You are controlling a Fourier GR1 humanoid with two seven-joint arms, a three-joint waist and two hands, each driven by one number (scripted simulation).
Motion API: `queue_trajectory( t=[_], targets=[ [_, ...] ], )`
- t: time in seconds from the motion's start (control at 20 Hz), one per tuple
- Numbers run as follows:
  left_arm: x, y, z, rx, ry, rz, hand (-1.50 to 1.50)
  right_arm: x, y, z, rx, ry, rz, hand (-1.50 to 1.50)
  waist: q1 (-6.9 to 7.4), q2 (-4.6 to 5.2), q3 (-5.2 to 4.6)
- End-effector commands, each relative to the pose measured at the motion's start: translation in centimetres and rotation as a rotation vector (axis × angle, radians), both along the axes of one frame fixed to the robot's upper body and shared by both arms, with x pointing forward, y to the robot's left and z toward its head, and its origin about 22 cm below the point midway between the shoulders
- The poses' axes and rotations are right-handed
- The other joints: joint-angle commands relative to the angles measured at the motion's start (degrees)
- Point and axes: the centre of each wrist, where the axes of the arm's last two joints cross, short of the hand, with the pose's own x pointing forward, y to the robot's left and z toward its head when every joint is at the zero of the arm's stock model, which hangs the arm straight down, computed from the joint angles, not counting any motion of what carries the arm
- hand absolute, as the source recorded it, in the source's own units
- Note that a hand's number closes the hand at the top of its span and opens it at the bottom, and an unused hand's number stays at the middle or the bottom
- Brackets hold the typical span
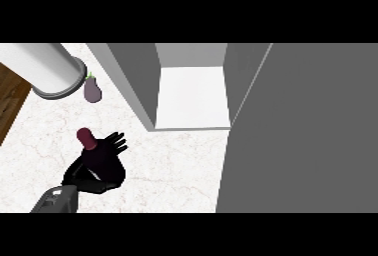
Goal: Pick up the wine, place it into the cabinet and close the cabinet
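A dark wine bottle shows its body and its red-brown neck and cap (pixel 86 138), sticking up beside my left hand (pixel 100 167). The hand's fingers are spread open beside the bottle, low on the left of the marble counter (pixel 170 165). The grey cabinet (pixel 140 80) stands at the back centre with its inside, a white shelf floor (pixel 190 95), exposed. Its open door (pixel 303 130) is a large grey panel filling the right side of the view. My right hand does not show.
A purple eggplant (pixel 92 91) lies on the counter at the back left, beside a big white cylinder with a grey rim (pixel 48 70). A strip of wooden floor (pixel 11 102) shows past the counter's left edge.
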Motion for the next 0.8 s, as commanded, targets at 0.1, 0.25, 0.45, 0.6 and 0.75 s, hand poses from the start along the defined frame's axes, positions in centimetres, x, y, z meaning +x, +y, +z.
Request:
queue_trajectory(
  t=[0.1,0.25,0.45,0.6,0.75],
  targets=[
    [0.8,-0.7,0.1,-0.203,-0.066,-0.068,1.5,-1.2,-0.1,0.3,0.041,-0.018,0.033,-1.5,0.28,-0.06,0.05],
    [0.9,-0.2,0.3,-0.232,-0.037,-0.092,1.5,0.5,-0.8,-0.3,0.025,-0.012,0.002,-1.5,0.82,0.03,0.13],
    [0.3,-1.2,-0.4,-0.247,-0.036,-0.11,1.5,-1.0,-1.0,-0.5,0.027,-0.006,0.014,-1.5,0.27,-0.02,0.11],
    [0.3,-2.0,-0.7,-0.236,-0.065,0.14,1.5,-0.1,-0.4,-0.6,0.017,0.001,0.0,-1.5,1.06,-0.12,0.12],
    [-1.4,-1.6,-1.7,-0.168,-0.095,0.493,1.5,-0.6,-0.4,-0.5,0.021,-0.008,-0.001,-1.5,1.84,-0.32,0.14]
  ],
)
